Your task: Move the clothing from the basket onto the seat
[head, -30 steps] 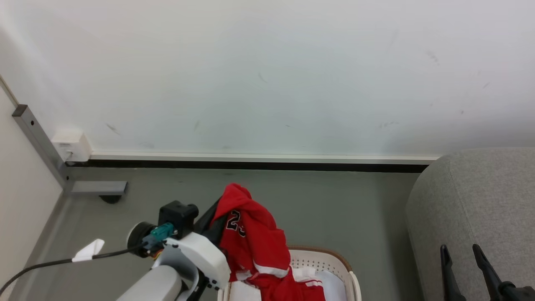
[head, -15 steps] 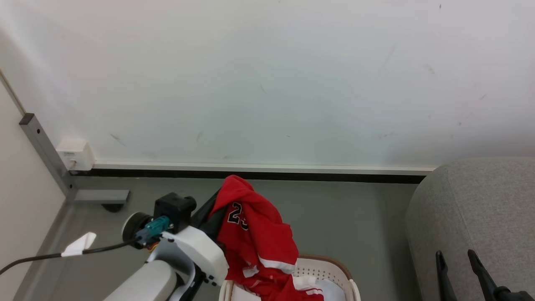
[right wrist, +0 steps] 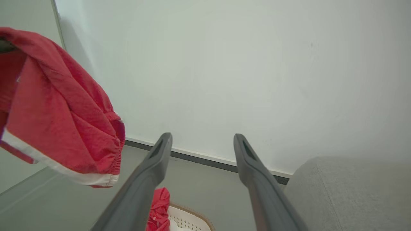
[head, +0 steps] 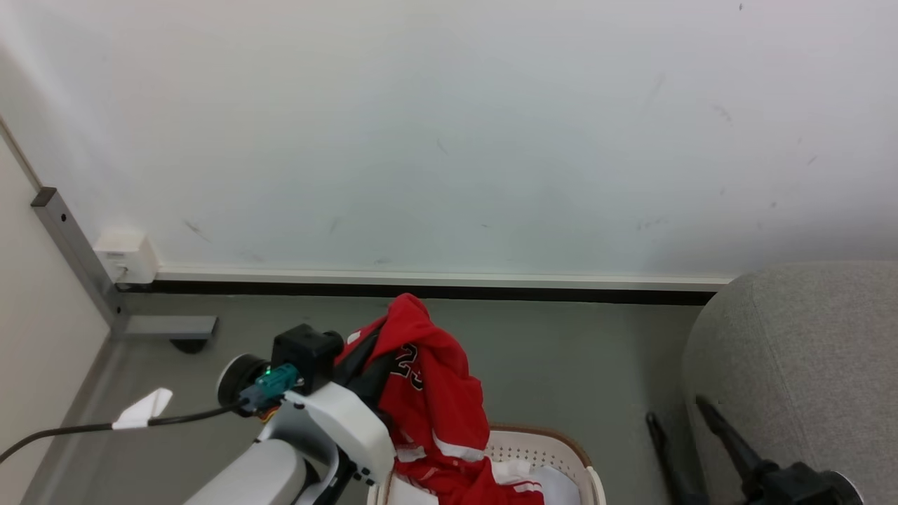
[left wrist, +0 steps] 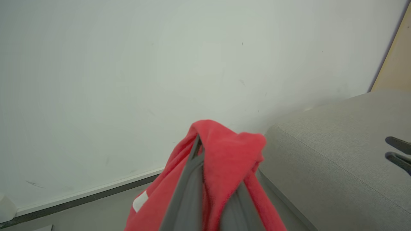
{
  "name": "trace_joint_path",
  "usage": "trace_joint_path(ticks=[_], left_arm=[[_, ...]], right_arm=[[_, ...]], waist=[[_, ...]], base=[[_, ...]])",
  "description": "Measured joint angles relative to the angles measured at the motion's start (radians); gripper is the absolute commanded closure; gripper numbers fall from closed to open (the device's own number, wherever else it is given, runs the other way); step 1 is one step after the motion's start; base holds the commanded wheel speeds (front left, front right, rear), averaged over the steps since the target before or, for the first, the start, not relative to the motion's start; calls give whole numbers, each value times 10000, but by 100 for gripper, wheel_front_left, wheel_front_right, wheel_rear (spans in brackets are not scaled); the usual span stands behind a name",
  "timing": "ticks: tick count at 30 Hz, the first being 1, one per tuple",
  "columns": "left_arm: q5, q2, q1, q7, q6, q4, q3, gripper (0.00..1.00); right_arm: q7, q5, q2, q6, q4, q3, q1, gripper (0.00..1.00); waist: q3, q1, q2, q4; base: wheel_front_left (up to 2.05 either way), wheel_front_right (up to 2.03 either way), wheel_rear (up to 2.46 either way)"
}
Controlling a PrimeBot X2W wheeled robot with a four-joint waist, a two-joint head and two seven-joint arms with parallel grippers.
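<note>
Jersey (head: pixel 428 393): held up, bunched over left end effector, tail hanging clear of basket
Left end effector (head: pixel 361 368): clamped on jersey
Basket (head: pixel 554 438): on floor, under jersey
Right end effector (right wrist: pixel 203 137): fingers apart, empty, beside sofa arm
Sofa (head: pixel 793 337): right of basket, against wall

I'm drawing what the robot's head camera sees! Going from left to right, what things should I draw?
White wall box → red jersey → grey sofa.
</note>
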Motion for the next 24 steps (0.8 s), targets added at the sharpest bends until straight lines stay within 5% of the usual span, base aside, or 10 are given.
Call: trace_joint_path(ticks=[10, 24], left_arm=[[17, -102, -19, 107, -44, -217, -288, 100], [92, -441, -152, 374, -343, -627, -884, 100]], right_arm=[[17, 1620, -1611, 0, 660, 4554, -2695, 0], [79, 3789, -1404, 0, 2228, 8589, -6118, 0]], waist=[[38, 0, 0, 42], [99, 0, 0, 441]], base=[[0, 0, 0], [0, 0, 0]])
